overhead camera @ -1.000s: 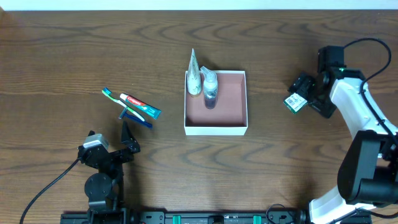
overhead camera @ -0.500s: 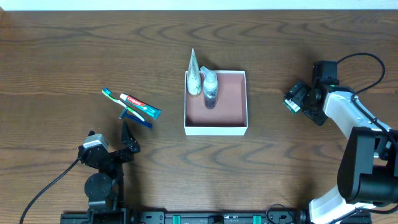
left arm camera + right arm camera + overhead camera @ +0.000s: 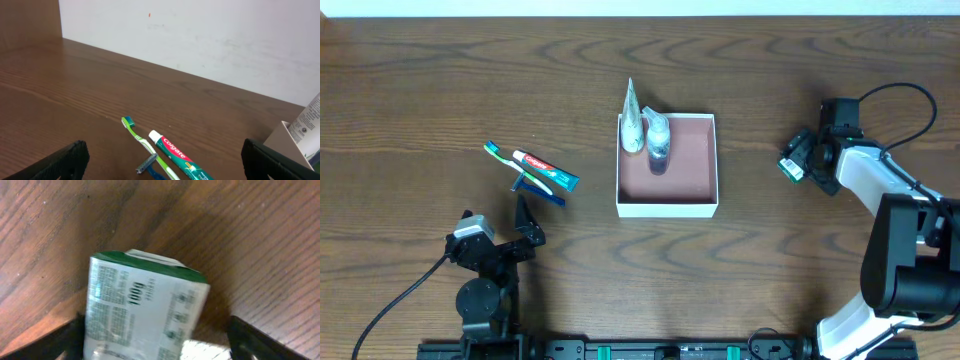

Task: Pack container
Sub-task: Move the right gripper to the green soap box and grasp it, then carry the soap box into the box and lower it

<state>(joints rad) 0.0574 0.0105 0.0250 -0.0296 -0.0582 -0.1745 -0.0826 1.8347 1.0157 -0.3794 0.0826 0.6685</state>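
Note:
The container [image 3: 700,165] stands mid-table, a shallow white-walled box with a pink-brown inside. A white tube [image 3: 633,118] and a clear bottle [image 3: 659,140] lean in its far left corner. A toothbrush [image 3: 510,161], a Colgate toothpaste tube [image 3: 546,169] and a blue razor [image 3: 535,185] lie to its left; they also show in the left wrist view: toothbrush [image 3: 137,136], toothpaste [image 3: 177,156], razor [image 3: 147,164]. My left gripper [image 3: 527,225] [image 3: 165,160] is open and empty, short of them. My right gripper [image 3: 802,160] [image 3: 152,342] is open around a green-and-white small box [image 3: 791,167] [image 3: 145,310]; there is a gap on the box's right side.
A white wall [image 3: 200,40] backs the wooden table's far edge. A black cable [image 3: 380,310] runs from the left arm's wrist at the near left.
The right wrist has swung and moved slightly left, and the green-and-white box has stayed in place. The left arm and the toiletries have not moved.

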